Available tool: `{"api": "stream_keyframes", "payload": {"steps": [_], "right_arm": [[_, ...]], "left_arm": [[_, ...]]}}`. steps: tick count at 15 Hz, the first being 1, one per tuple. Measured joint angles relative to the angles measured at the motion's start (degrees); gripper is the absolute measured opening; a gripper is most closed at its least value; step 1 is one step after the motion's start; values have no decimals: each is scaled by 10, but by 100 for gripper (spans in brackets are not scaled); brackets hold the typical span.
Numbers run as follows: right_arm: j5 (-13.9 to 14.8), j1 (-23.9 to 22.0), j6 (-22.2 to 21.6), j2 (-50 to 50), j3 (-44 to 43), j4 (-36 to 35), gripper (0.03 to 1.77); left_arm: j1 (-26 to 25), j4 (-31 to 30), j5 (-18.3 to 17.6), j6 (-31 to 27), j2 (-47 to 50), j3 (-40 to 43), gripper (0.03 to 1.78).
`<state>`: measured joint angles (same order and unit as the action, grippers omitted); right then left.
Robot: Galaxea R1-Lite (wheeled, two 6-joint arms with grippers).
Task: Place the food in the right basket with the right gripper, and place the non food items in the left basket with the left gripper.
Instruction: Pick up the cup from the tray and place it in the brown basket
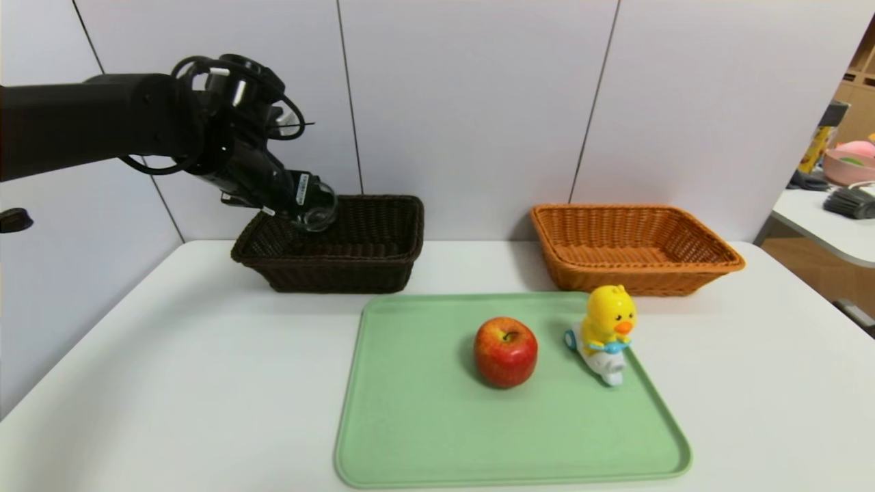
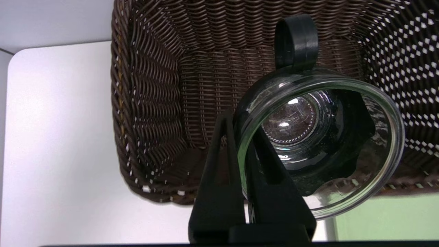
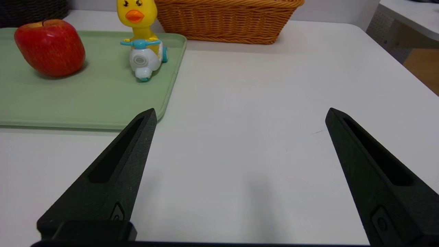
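Clear glass, round and thick-rimmed with a dark scalloped inside, the cup (image 1: 318,207) hangs above the middle of the dark basket (image 1: 342,263), tilted on its side with its mouth toward the wrist camera. The left gripper (image 1: 309,203) clamps its rim, one finger (image 2: 219,171) outside the wall and the other inside, and the cup is clear of the basket floor. The black left arm reaches in level from the far left, cables looping at its wrist, and the gripper angles down and to the right over the basket's left rim.

On the green tray (image 1: 424,437) the red apple (image 1: 506,351), streaked yellow with a short stem, sits near the middle. The yellow duck toy (image 1: 605,333) on its white and blue scooter stands just right of it, near the tray's right edge. The orange basket (image 1: 636,249) sits at the far right, behind the tray's right corner, and holds nothing that can be seen.

The right gripper (image 3: 240,116) hovers low over the near right of the table, right of the tray, its two fingers spread wide and holding nothing.

The white table (image 1: 171,383) has rounded corners and stands against a pale panelled wall; another table with clutter shows at the far right.
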<state>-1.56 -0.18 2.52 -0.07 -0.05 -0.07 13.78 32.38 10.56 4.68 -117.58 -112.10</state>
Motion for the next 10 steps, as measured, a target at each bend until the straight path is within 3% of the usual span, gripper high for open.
{"api": "stream_keyframes", "payload": {"steps": [5,10], "right_arm": [[0,0,0,0,0,0,170],[0,0,0,0,0,0,170]], "left_arm": [[-21,-59,0,0,-69,-9,11],[-38,-75,0,2,-112,-11,11]]}}
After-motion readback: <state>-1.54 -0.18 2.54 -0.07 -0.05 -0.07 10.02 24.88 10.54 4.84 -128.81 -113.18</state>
